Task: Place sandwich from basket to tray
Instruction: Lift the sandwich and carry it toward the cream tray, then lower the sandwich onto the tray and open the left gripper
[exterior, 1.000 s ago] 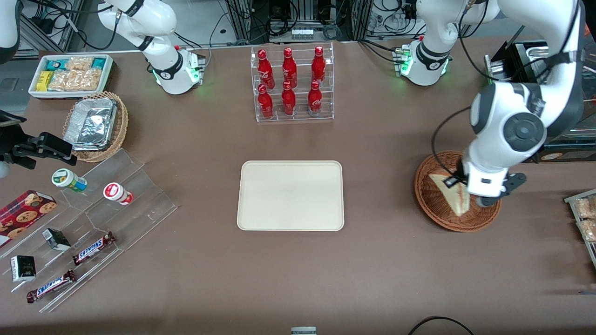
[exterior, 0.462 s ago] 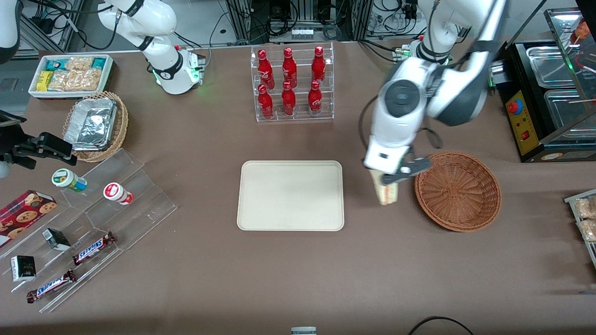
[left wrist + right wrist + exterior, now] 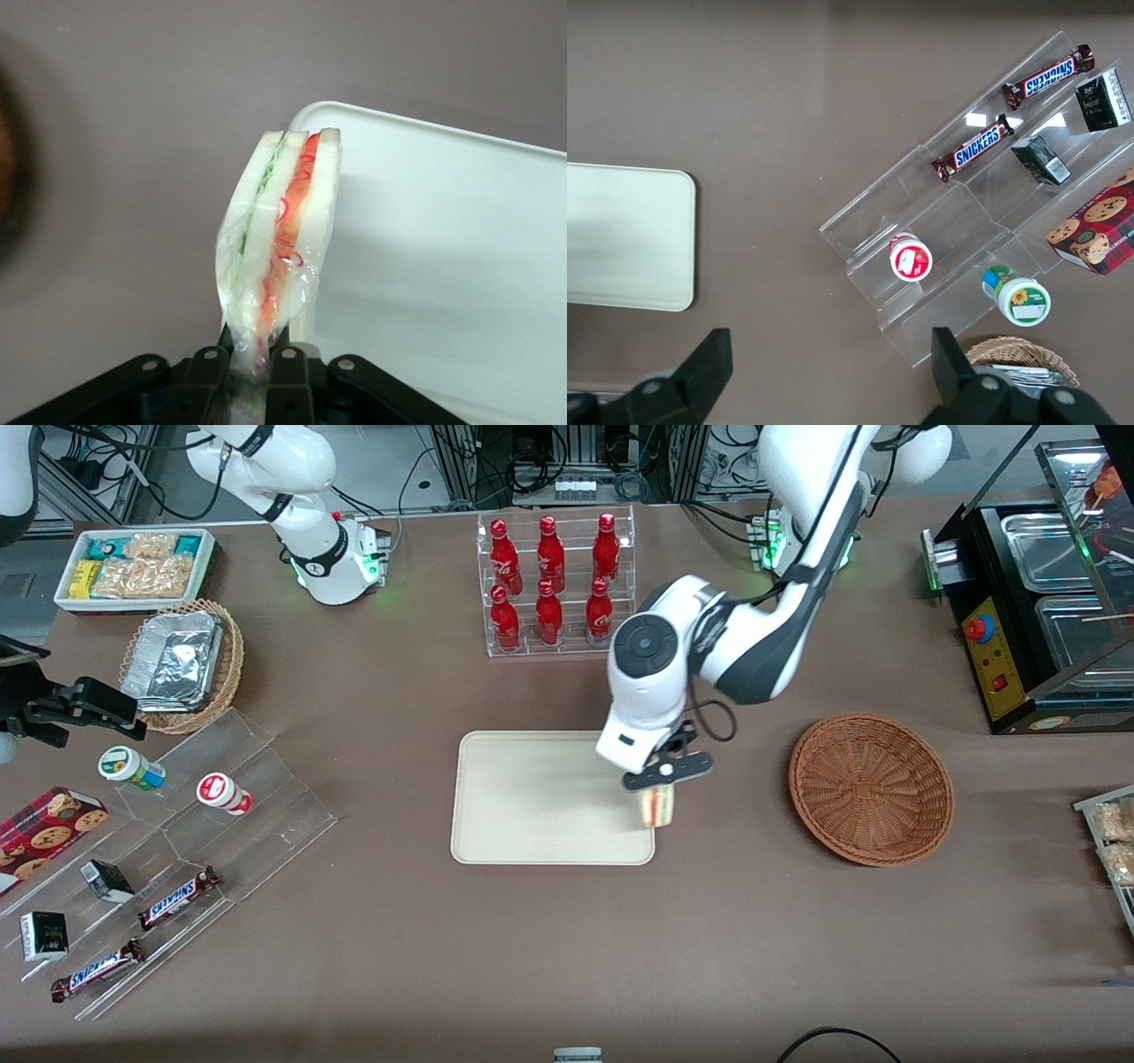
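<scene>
My left gripper [image 3: 660,778] is shut on the sandwich [image 3: 657,807], a plastic-wrapped wedge of white bread with red and green filling. It hangs from the fingers above the edge of the cream tray [image 3: 532,797] that faces the basket. In the left wrist view the sandwich [image 3: 282,232] is pinched at its end by the gripper [image 3: 256,352], with the tray's rounded corner [image 3: 425,230] under it. The reddish-brown wicker basket [image 3: 871,787] stands empty, toward the working arm's end of the table.
A clear rack of red bottles [image 3: 555,584] stands farther from the front camera than the tray. Toward the parked arm's end lie a tan basket of foil containers [image 3: 182,662], a white bin of snacks [image 3: 135,567] and a clear stepped stand with candy bars [image 3: 177,895].
The sandwich was lifted out of the basket by my gripper and carried sideways across the table to the tray's edge. The basket is left empty.
</scene>
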`<state>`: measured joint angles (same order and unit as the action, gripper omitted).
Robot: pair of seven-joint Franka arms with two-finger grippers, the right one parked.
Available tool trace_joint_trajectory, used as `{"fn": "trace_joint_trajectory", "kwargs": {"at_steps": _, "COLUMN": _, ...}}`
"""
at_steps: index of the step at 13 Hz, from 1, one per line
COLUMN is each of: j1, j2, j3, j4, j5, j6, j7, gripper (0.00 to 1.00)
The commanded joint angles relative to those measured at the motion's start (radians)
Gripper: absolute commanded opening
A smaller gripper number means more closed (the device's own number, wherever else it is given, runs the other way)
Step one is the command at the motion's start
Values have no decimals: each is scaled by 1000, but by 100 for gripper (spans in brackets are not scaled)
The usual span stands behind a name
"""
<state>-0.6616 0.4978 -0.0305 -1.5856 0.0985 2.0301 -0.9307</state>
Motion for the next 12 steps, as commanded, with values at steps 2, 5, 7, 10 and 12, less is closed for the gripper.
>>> {"fn": "trace_joint_trajectory", "kwargs": {"at_steps": 2, "j1": -7, "j2": 68, "j3": -46, "j4": 35, "j5": 15, "j6": 41, "j7": 4, "gripper": 0}}
{"fn": "trace_joint_trajectory", "kwargs": {"at_steps": 5, "j1": -42, "j2": 108, "j3": -57, "j4": 33, "j5": 21, "j6": 96, "j7": 0, "gripper": 0}}
{"fn": "trace_joint_trajectory", "kwargs": {"at_steps": 7, "j1": -49, "j2": 126, "j3": -54, "j4": 26, "j5": 24, "j6": 110, "j7": -2, "gripper": 0}}
{"fn": "trace_joint_trajectory", "kwargs": {"at_steps": 10, "j1": -47, "j2": 137, "j3": -54, "j4": 26, "j5": 59, "j6": 110, "j7": -13, "gripper": 0}}
{"fn": "trace_joint_trajectory", "kwargs": {"at_steps": 12, "j1": -44, "j2": 143, "j3": -51, "j4": 26, "j5": 61, "j6": 111, "j7": -13, "gripper": 0}}
